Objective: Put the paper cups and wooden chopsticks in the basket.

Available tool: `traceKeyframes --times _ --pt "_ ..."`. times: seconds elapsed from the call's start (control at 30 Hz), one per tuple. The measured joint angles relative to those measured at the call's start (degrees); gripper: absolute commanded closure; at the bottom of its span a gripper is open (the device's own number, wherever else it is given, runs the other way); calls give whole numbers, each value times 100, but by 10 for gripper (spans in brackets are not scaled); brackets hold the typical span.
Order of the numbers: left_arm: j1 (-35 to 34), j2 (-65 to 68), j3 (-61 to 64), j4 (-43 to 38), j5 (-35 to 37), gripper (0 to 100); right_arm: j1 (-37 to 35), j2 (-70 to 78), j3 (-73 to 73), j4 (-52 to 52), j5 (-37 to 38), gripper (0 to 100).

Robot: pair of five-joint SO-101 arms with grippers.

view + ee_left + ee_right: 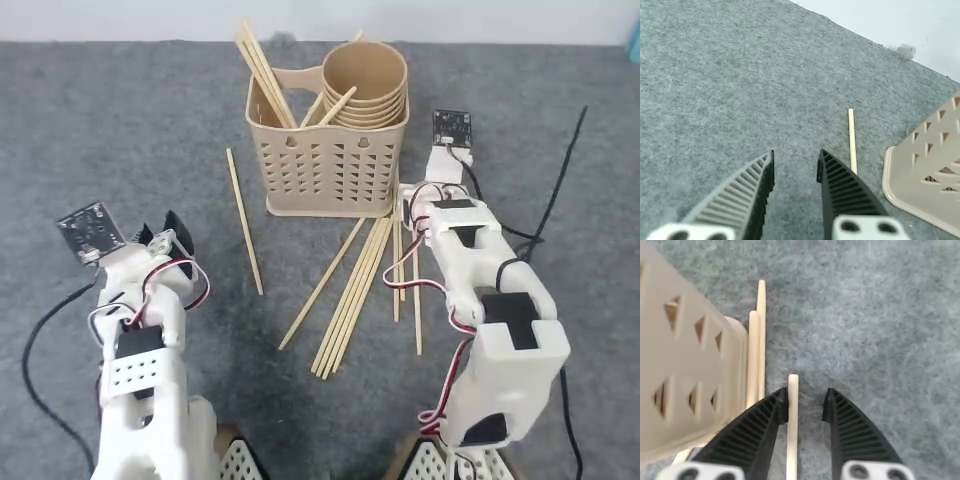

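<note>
A beige slotted basket stands at the back middle of the table. It holds a stack of paper cups and a few wooden chopsticks. One chopstick lies alone to the basket's left. A loose bundle of chopsticks fans out in front of the basket. My left gripper hovers open over bare carpet, short of the lone chopstick. My right gripper is open beside the basket wall. A chopstick lies between its fingers, close against one of them.
Grey carpet covers the table. Two more chopsticks lie against the basket's base. Both lie beside the right arm. Black cables trail on the right. The carpet's far left has free room.
</note>
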Motion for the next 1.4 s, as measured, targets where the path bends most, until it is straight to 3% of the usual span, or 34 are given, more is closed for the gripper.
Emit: traceKeyframes --times 0.4,0.53,0.7,0.97,1.4 --pt "0 0 0 0 0 866 -149 97 -62 123 18 895" --pt "0 0 0 0 0 866 -158 220 -237 158 18 998" --pt "0 0 0 0 0 866 -88 229 -237 193 18 991" --pt "0 0 0 0 0 866 141 -290 -387 1565 9 992" --pt "0 0 0 0 0 866 -44 -3112 -70 4018 9 992"
